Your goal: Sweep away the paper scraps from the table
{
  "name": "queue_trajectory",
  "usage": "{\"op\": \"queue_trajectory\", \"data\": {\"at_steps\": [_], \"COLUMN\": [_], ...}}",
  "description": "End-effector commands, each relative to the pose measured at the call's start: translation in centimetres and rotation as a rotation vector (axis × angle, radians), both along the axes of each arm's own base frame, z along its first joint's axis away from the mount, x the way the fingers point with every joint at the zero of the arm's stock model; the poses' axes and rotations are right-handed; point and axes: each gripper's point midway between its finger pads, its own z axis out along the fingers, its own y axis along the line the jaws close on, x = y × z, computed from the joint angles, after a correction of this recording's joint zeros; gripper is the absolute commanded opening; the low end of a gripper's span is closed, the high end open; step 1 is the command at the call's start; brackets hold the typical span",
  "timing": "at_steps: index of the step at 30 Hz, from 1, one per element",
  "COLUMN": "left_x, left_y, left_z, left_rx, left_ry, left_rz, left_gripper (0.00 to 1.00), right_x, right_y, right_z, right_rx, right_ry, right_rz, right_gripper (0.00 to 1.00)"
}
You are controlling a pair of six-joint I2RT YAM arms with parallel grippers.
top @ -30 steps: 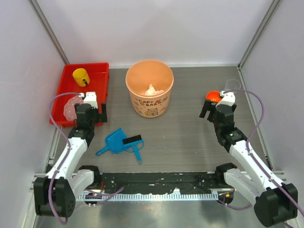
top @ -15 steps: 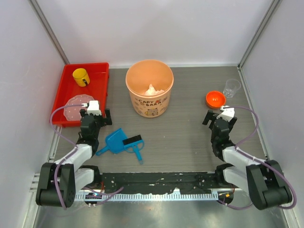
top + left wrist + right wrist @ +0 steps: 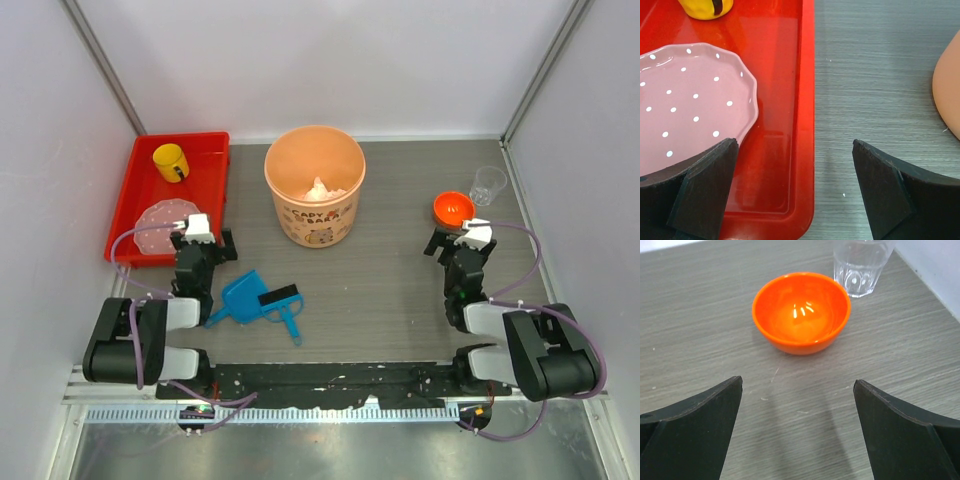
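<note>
Black-and-white left arm (image 3: 150,330) and right arm (image 3: 525,345) folded low at the dark wood-grain table (image 3: 390,290)'s near edge. Left gripper (image 3: 795,150) and right gripper (image 3: 797,385) spread wide, empty.

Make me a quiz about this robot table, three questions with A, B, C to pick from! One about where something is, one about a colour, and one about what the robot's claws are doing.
1. Where is the crumpled white paper wad?
A. on a chair
B. inside the tall round orange plastic bucket
C. in a green box

2. What colour is the small plastic dustpan?
A. blue
B. green
C. purple

3. How are the left gripper and the right gripper?
A. both shut
B. one shut, one open
C. both open, holding nothing

Answers:
1 B: the top view shows the wad, white, down inside the bucket.
2 A: the dustpan is bright blue against the grey-brown table.
3 C: in each wrist view the jaws stand wide apart with nothing gripped between them.
</note>
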Motion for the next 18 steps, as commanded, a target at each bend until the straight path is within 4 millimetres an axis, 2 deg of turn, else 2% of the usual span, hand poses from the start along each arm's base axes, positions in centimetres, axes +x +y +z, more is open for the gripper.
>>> {"op": "queue_trajectory", "data": {"at_steps": [1,18], "left_x": [0.59,0.37], "left_y": [0.19,-0.21], "left_z": [2.30,1.89], "left_rx": [-0.004,0.003], "left_ry": [-0.125,-0.152], "left_rz": [0.008,-0.019], "left_gripper": [1.00,1.00], "right_x": [0.54,0.87], "right_y": [-1.45,-0.96], "right_z": [2.77,2.82], "right_rx": [-0.015,-0.013], "right_ry": [-0.128,-0.129], "right_rz": [-0.050,0.005], "right_gripper": [0.98,0.98]}}
